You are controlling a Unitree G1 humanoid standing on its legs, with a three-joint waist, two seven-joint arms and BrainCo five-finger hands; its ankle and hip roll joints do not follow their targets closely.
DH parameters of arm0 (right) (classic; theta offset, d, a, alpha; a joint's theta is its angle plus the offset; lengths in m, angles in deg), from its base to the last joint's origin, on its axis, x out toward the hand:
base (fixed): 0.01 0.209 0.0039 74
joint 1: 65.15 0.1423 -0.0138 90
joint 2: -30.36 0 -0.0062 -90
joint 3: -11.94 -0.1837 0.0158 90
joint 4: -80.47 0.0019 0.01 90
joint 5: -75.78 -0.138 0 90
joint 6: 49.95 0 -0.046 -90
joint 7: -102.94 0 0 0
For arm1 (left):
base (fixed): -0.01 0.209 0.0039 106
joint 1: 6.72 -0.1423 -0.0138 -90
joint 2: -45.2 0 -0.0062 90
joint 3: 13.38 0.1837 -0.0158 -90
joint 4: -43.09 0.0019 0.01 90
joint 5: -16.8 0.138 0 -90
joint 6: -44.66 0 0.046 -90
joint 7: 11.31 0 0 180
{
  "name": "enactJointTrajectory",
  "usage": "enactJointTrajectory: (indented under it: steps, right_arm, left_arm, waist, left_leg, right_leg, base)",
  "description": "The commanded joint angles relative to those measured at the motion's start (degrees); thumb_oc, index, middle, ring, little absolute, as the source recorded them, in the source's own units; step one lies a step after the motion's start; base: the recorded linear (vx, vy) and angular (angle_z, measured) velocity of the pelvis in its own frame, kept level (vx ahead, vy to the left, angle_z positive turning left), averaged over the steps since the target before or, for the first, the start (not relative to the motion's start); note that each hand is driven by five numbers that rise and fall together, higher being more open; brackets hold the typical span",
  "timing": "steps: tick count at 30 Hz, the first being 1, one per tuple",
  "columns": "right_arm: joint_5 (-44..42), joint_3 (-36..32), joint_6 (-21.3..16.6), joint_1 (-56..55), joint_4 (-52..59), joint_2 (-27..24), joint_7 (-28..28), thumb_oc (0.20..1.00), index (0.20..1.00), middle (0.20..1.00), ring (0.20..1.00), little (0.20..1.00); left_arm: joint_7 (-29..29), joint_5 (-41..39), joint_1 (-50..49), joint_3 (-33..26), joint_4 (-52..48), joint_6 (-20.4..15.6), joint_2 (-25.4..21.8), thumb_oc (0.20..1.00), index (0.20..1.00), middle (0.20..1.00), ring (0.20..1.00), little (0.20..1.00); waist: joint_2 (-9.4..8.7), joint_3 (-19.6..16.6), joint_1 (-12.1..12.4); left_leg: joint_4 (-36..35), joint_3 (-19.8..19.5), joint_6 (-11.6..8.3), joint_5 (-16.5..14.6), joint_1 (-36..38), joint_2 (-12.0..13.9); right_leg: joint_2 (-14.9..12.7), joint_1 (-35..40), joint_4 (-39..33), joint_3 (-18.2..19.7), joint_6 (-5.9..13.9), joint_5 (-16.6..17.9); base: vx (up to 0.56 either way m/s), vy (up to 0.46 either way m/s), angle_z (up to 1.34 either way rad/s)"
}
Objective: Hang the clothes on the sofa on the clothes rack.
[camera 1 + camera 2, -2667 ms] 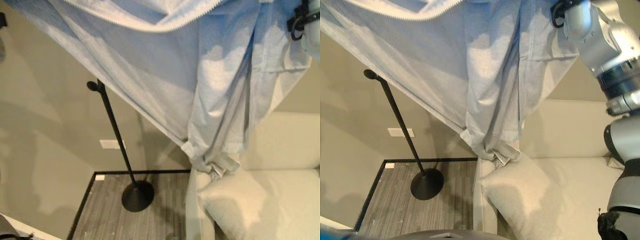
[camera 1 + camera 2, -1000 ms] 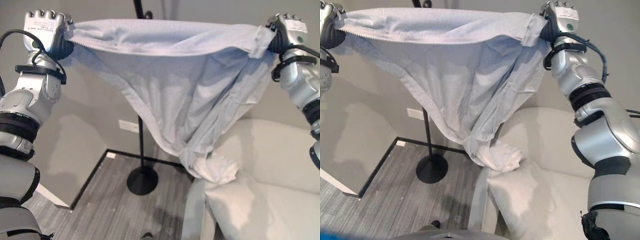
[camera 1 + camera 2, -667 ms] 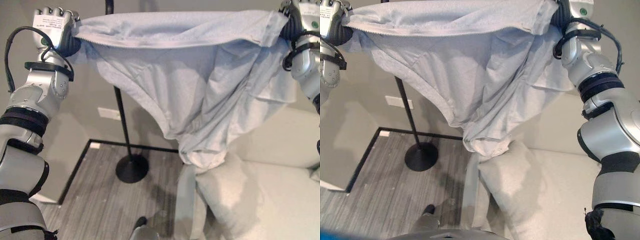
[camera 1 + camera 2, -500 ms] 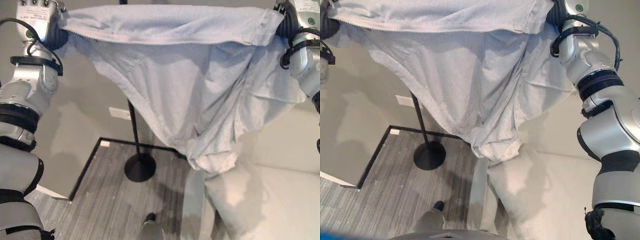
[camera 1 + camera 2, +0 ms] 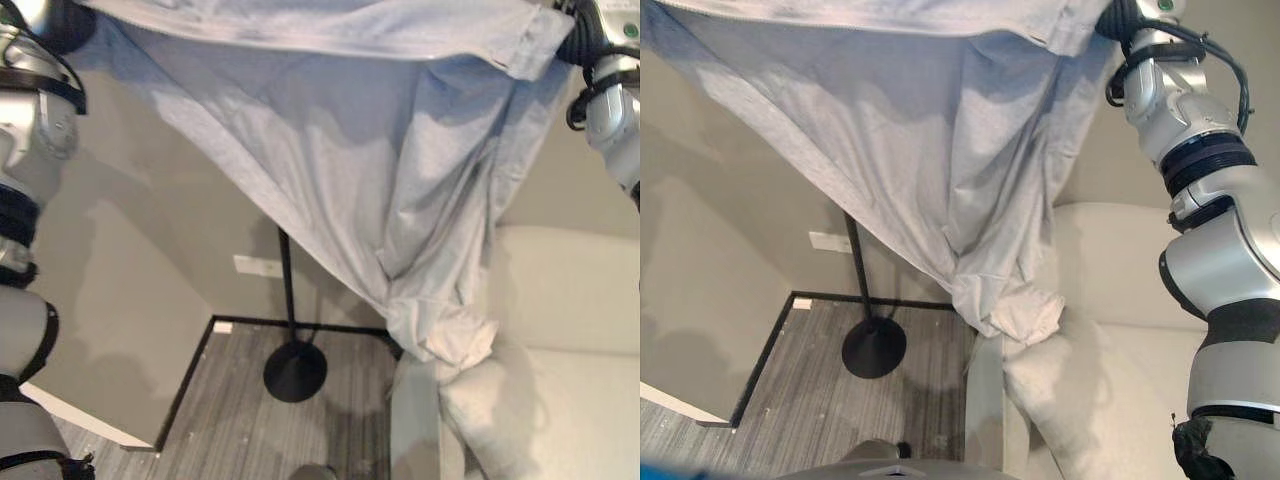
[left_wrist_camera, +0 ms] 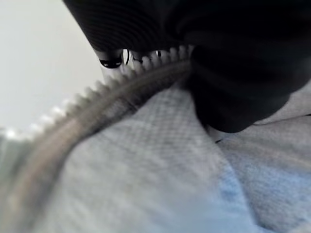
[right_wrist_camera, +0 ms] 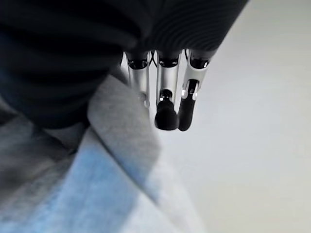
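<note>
Holding the garment [image 5: 340, 150] spread wide and high is my step now; I judge it must go over the top of the clothes rack [image 5: 288, 290], whose pole and round base stand at the lower middle of the frame, behind the cloth.

Nearest to me, in the left wrist view, my left hand [image 6: 233, 73] has the zipper edge pinched under its dark cover. In the right wrist view my right hand [image 7: 167, 92] has the cloth clamped against the palm, while some fingers [image 7: 166, 114] curl free beside it.

To do it well, I think I should keep both corners at equal height and lift the low bundle, which hangs just above the sofa [image 5: 560, 330] cushion at the lower right.

Hard to see: the top of the rack is hidden behind the cloth, so I cannot tell how near its hooks are. My left hand is cut off at the upper left corner.
</note>
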Motion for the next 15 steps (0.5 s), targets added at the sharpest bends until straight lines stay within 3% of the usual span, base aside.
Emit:
enactJointTrajectory:
  steps: [1,7,12,15]
  right_arm:
    - [-1.22,0.53,3.01,2.79,-5.6,-4.8,0.78,0.2,0.2,0.2,0.2,0.2]
    - [1.03,3.65,3.8,6.33,-8.84,-2.19,2.69,0.2,0.2,0.2,0.2,0.2]
    - [1.22,2.42,4.06,5.44,-9.75,-0.39,2.53,0.2,0.2,0.2,0.2,0.2]
    - [0.24,0.6,3.93,3.55,-9.68,1.33,2.48,0.2,0.2,0.2,0.2,0.2]
  left_arm:
    - [1.84,-1.46,4.5,3.9,10.73,2.56,-2.68,0.2,0.2,0.2,0.2,0.2]
    - [5.75,0.7,11.29,10.34,18.3,5.18,-0.48,0.2,0.2,0.2,0.2,0.2]
    - [6.83,1.09,11.02,9.35,20.19,5.55,1.86,0.2,0.2,0.2,0.2,0.2]
    - [6.72,0.37,9.77,7.78,19.89,5.28,2.77,0.2,0.2,0.2,0.2,0.2]
  waist:
    - [0.48,-3.39,1.04]
    - [-0.69,-2.91,1.99]
    - [-1.11,-1.2,3.03]
    - [-0.82,-0.52,3.24]
  left_leg:
    - [-19.72,-0.84,-3.76,6.99,7.4,-2.73]
    - [-19.72,-1.58,-3.7,6.98,4.98,-2.93]
    - [-19.72,-2.88,-3.6,7.44,1.28,-2.59]
    - [-19.72,-3.28,-3.44,7.63,-0.27,-2.42]
  right_leg:
    - [-3.52,4.62,-3.37,2.96,4.65,6.19]
    - [-4.24,3.32,-6.23,2.86,5.07,11.55]
    - [-4.87,0.76,-7.64,3.03,5.28,15.08]
    - [-4.63,-0.39,-8.22,3.36,5.17,15.36]
  base:
    - [0.11,0.121,-0.02]
    - [0.11,0.092,-0.08]
    - [0.03,0.049,0.06]
    - [-0.03,0.054,0.07]
